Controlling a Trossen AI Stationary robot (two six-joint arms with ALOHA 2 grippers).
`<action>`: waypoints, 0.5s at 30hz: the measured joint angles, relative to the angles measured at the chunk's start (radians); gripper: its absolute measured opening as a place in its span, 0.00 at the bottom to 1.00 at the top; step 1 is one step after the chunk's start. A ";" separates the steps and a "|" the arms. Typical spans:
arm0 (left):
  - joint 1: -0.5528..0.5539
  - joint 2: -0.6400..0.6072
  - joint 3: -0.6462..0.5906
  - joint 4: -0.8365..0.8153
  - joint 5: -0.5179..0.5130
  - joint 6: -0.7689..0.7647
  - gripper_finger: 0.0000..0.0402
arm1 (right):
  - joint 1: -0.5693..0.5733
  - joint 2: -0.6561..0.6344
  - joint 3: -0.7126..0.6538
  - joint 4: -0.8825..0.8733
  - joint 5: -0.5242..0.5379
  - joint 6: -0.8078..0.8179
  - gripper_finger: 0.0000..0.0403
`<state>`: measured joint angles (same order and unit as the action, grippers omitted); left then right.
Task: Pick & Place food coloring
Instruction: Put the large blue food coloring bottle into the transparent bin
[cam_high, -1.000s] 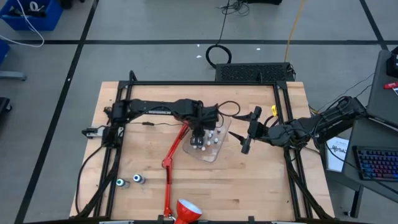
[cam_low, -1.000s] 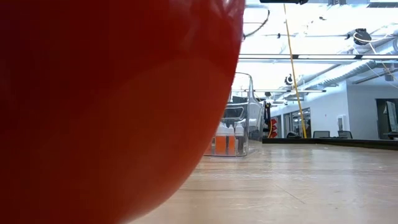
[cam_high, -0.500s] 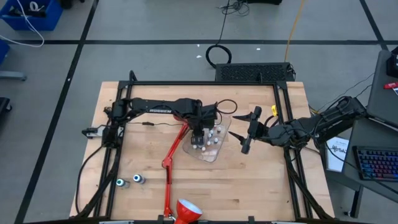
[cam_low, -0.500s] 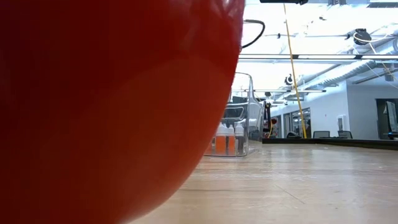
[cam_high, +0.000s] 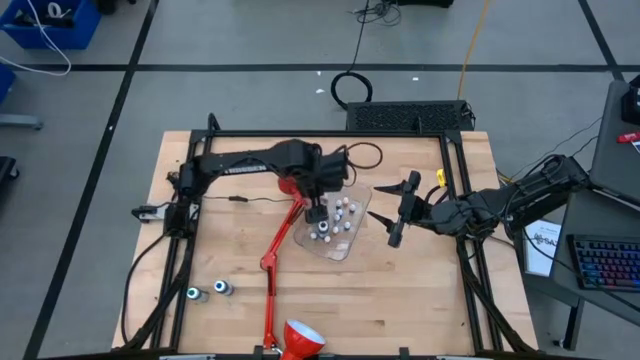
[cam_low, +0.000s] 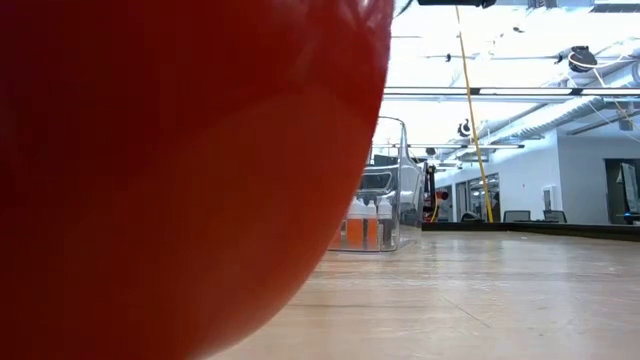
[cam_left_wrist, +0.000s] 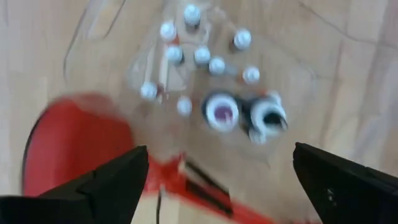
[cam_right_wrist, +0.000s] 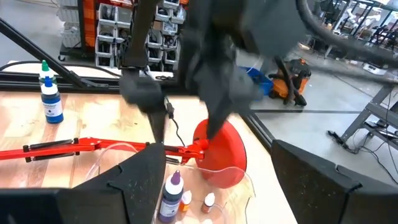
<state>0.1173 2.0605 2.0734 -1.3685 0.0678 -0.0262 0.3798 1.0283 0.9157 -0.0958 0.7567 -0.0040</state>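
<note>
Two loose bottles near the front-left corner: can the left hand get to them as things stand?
Probably yes. The bottles stand on open table, nothing over them; the left hand hangs open above the tub, empty.

two dark jointed arms, black cables trailing; left arm (cam_high: 250, 162) bears white lettering.

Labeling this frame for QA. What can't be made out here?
- Low view: the red lamp shade fills the left half, hiding both arms and most of the clear tub.
- Left wrist view: motion blur; bottle labels unreadable.
- High view: the two bottles near the table's front left are too small to identify.
- Right wrist view: the blurred left arm blocks the room behind.
</note>
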 joint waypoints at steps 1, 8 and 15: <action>-0.006 -0.011 0.019 -0.043 -0.002 -0.009 0.99 | 0.000 0.000 0.000 -0.004 0.000 0.003 0.69; -0.145 -0.192 -0.099 -0.208 0.001 -0.218 0.95 | 0.000 0.000 0.000 -0.059 0.000 0.049 0.69; -0.419 -0.461 -0.406 -0.197 -0.068 -0.644 0.91 | 0.000 0.000 0.000 -0.049 -0.001 0.050 0.69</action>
<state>-0.3018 1.5997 1.6678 -1.5656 0.0003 -0.6704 0.3798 1.0286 0.9161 -0.1452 0.7555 0.0460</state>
